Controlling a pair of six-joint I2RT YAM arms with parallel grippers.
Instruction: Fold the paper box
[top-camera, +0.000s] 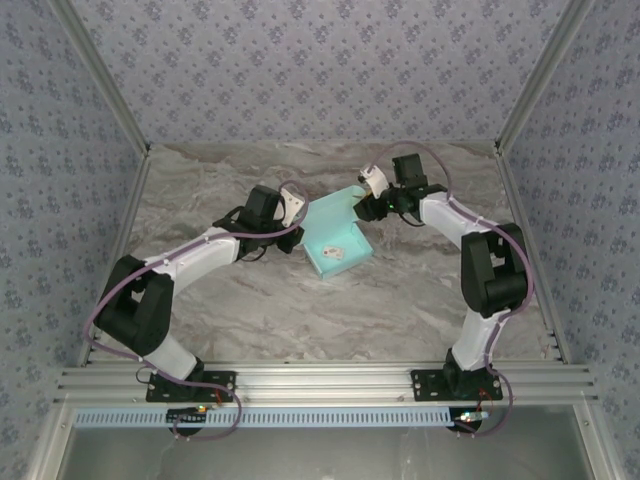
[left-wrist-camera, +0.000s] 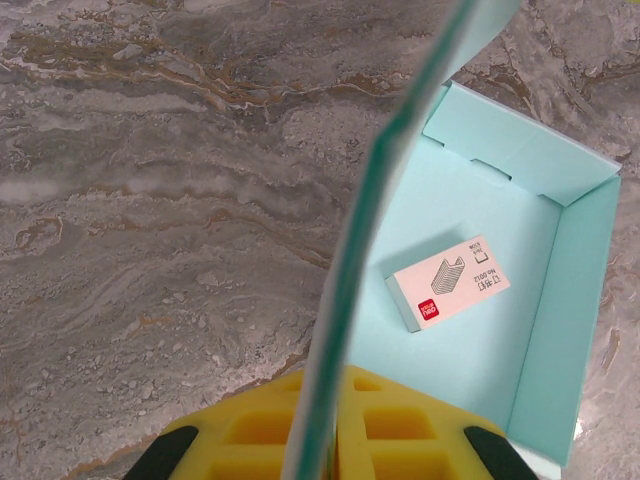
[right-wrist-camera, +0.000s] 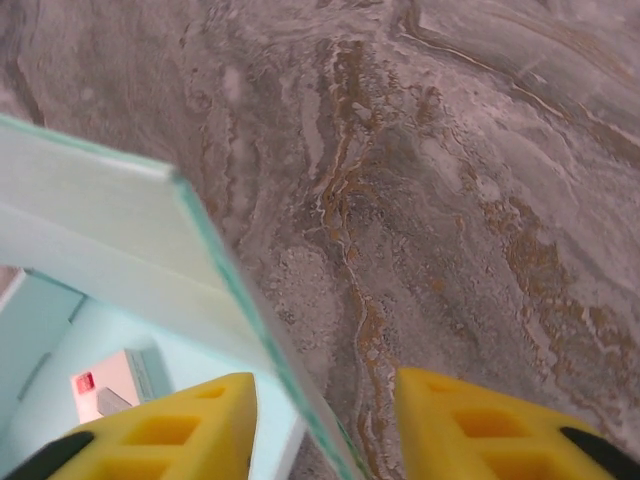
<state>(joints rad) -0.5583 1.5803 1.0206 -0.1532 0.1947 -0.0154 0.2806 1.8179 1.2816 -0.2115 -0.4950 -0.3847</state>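
The paper box (top-camera: 345, 258) is pale turquoise and lies open on the marble table, with a raised flap (top-camera: 330, 210) at its far side. My left gripper (top-camera: 298, 212) is shut on that flap's edge. In the left wrist view the thin card (left-wrist-camera: 372, 215) runs up from between the closed yellow pads (left-wrist-camera: 260, 435) of the left gripper (left-wrist-camera: 335, 405). My right gripper (top-camera: 368, 206) is at the box's far right corner. In the right wrist view the right gripper (right-wrist-camera: 325, 405) stands open astride a card wall (right-wrist-camera: 120, 230), with a gap on the right side.
A small white staple carton (left-wrist-camera: 447, 281) with a red logo lies flat inside the box, also seen as the carton (right-wrist-camera: 105, 385) in the right wrist view. Patterned walls and metal rails (top-camera: 320, 380) enclose the table.
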